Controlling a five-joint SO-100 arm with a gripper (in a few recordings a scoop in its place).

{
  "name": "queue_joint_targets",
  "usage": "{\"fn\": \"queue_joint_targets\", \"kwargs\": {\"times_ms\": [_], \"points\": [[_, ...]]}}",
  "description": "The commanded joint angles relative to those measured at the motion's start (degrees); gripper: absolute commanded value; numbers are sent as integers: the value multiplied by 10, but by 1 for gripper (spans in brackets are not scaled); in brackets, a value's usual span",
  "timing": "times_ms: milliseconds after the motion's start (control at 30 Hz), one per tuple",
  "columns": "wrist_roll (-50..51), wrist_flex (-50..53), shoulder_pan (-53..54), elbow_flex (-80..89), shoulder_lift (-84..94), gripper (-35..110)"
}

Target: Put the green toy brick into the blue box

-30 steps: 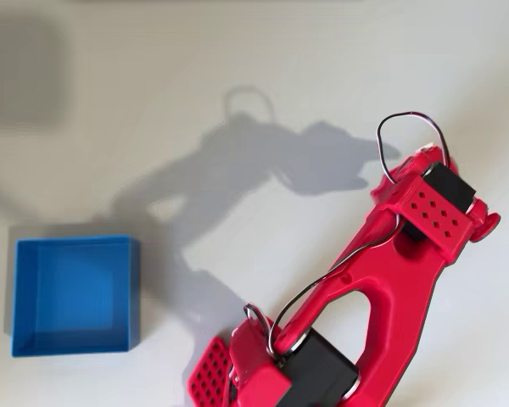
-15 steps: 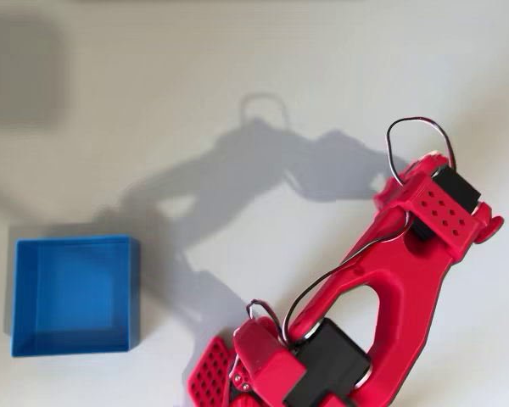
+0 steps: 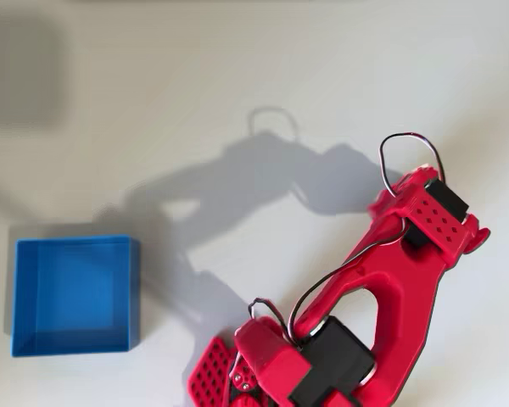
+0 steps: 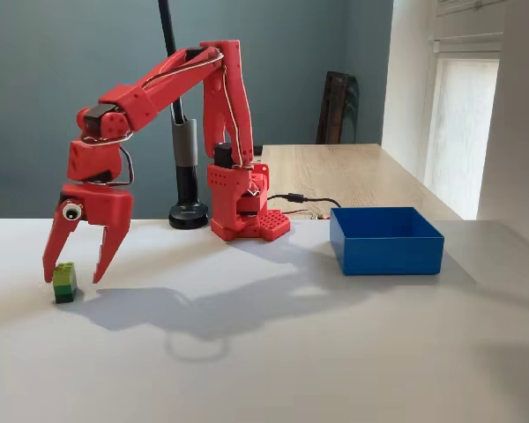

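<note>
Since a second ago our arm has swung farther from the blue box (image 4: pixel 386 240), bringing the open end effector (image 4: pixel 73 280) down astride the green brick (image 4: pixel 64 282) on the desk (image 4: pixel 335 352), ready for grasping.

Green toy brick (image 4: pixel 64 282) upright on table, well apart from blue box (image 4: pixel 386 241).

table (image 4: pixel 273 352) bare between green toy brick (image 4: pixel 64 282) | blue box (image 4: pixel 386 240)
</note>
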Motion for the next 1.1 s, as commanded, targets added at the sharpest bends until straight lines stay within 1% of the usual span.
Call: {"fn": "queue_joint_targets", "kwargs": {"times_ms": [0, 200, 500, 600, 833, 967, 1067], "points": [[8, -15, 3, 7, 21, 18], [11, -20, -1, 3, 21, 6], [-6, -20, -12, -31, 22, 0], [-18, -19, -17, -44, 23, 0], [-51, -14, -76, -46, 34, 0], [-76, 44, -133, -79, 51, 0], [-99, 53, -176, -84, 82, 0]]}}
